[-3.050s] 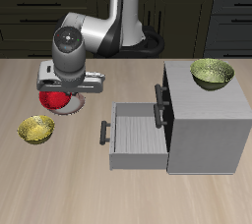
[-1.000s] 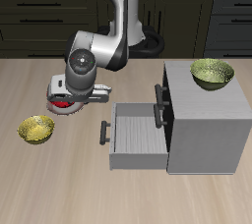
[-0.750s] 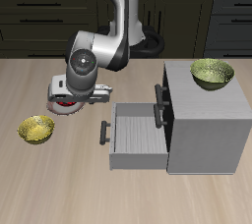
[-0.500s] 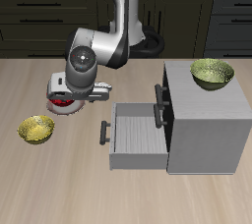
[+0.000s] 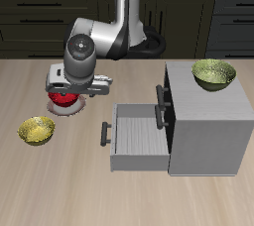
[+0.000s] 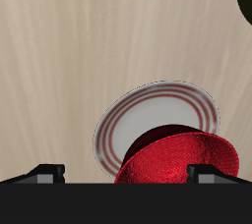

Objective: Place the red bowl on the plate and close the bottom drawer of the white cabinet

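Observation:
The red bowl (image 5: 63, 98) (image 6: 180, 159) rests on the plate (image 5: 57, 107) (image 6: 128, 120), off-centre toward one side of its striped rim. My gripper (image 5: 71, 88) (image 6: 128, 175) hangs just above the bowl and is open, its two fingertips (image 6: 47, 172) spread wide with nothing clamped between them. The arm's hand hides part of the bowl and plate in the exterior view. The white cabinet (image 5: 210, 131) stands beside them, and its bottom drawer (image 5: 137, 137) is pulled far out, with its dark bar handle (image 5: 104, 133) facing the plate's side.
A yellow-gold bowl (image 5: 37, 130) lies near the table's front, close to the plate. An olive-green bowl (image 5: 213, 73) sits on top of the cabinet. The upper drawer front with its dark handle (image 5: 161, 94) is shut.
The arm's hand has lifted and drifted slightly back from over the bowl. The red bowl stays on the plate. The drawer has not moved.

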### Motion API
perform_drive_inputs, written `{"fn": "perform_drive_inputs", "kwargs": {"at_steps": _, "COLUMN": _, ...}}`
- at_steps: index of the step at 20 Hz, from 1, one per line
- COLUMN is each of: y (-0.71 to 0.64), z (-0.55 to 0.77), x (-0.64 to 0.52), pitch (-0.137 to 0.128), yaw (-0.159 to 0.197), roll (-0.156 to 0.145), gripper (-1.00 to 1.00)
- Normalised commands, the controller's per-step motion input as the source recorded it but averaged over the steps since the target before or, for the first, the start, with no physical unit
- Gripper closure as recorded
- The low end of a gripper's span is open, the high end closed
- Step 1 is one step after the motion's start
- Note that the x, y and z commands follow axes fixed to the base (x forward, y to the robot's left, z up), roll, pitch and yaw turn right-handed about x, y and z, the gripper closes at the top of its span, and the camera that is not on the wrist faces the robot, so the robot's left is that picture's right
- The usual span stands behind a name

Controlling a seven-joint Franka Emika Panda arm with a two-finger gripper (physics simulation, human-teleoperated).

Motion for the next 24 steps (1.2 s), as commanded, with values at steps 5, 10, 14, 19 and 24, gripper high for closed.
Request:
{"fn": "perform_drive_inputs", "kwargs": {"at_steps": 5, "y": 0.06, "z": 0.14, "x": -0.04, "pitch": -0.021, "yaw": -0.012, "roll": 0.014, "gripper": -1.00}}
{"fn": "perform_drive_inputs", "kwargs": {"at_steps": 10, "y": -0.05, "z": -0.01, "x": -0.06, "pitch": 0.005, "yaw": 0.001, "roll": 0.013, "gripper": -1.00}}
{"fn": "perform_drive_inputs", "kwargs": {"at_steps": 14, "y": -0.03, "z": 0.04, "x": -0.05, "pitch": 0.001, "yaw": -0.002, "roll": -0.002, "gripper": -1.00}}
{"fn": "perform_drive_inputs", "kwargs": {"at_steps": 19, "y": 0.05, "z": 0.05, "x": -0.01, "pitch": -0.006, "yaw": -0.006, "roll": 0.004, "gripper": -1.00}}
{"fn": "perform_drive_inputs", "kwargs": {"at_steps": 24, "y": 0.08, "z": 0.26, "x": 0.00, "pitch": -0.032, "yaw": -0.006, "roll": 0.009, "gripper": -1.00}}
